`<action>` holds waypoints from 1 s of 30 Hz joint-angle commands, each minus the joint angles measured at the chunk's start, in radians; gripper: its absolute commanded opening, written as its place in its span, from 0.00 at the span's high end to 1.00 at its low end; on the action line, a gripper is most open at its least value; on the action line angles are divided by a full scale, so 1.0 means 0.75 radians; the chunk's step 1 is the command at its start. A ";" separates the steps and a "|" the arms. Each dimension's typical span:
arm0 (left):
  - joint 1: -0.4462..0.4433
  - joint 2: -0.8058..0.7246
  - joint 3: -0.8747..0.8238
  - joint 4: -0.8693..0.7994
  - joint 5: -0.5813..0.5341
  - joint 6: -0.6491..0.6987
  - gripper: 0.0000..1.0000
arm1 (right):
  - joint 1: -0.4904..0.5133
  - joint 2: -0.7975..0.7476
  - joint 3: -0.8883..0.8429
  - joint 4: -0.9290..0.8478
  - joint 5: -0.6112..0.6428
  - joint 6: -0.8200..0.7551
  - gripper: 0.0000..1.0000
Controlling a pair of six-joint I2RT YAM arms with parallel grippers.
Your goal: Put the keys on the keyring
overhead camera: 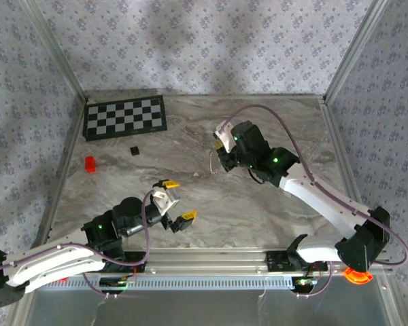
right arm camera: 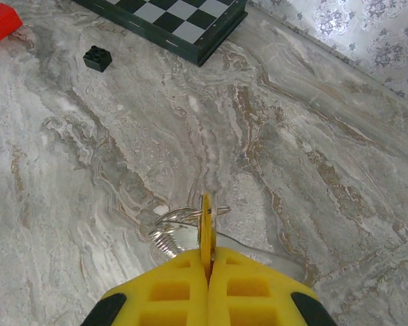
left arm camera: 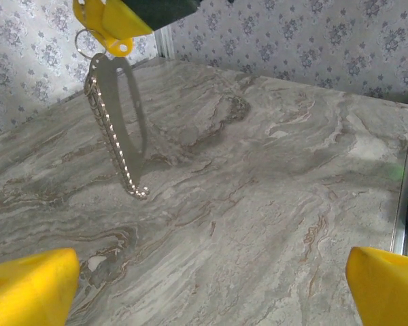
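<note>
In my top view the board (overhead camera: pixel 126 117) lies at upper left of the table (overhead camera: pixel 258 204), with the cube (overhead camera: pixel 134 149) just below it and the block (overhead camera: pixel 90 164) further left, near the edge. The right gripper (overhead camera: pixel 219 155) sits right of centre, the key (right arm camera: pixel 206 219) and keyring (overhead camera: pixel 212 163) at its tip; the left gripper (overhead camera: pixel 178 200) lies below centre, well apart from it

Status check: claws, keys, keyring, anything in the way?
Left claw open, hovering well up. Right claw shut on yellow-headed key, keyring at its head, chain dangling above the marble. Red block, black cube well clear of both.
</note>
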 commanded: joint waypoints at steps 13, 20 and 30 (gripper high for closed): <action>0.017 -0.058 -0.048 -0.030 -0.063 0.032 0.01 | -0.115 0.346 0.261 0.050 -0.099 -0.016 1.00; 0.017 -0.064 -0.060 -0.033 -0.067 0.042 0.00 | -0.128 0.495 0.363 0.077 -0.109 -0.027 1.00; 0.017 -0.118 -0.078 -0.055 -0.079 0.042 0.00 | -0.124 0.630 0.438 0.099 -0.137 -0.008 1.00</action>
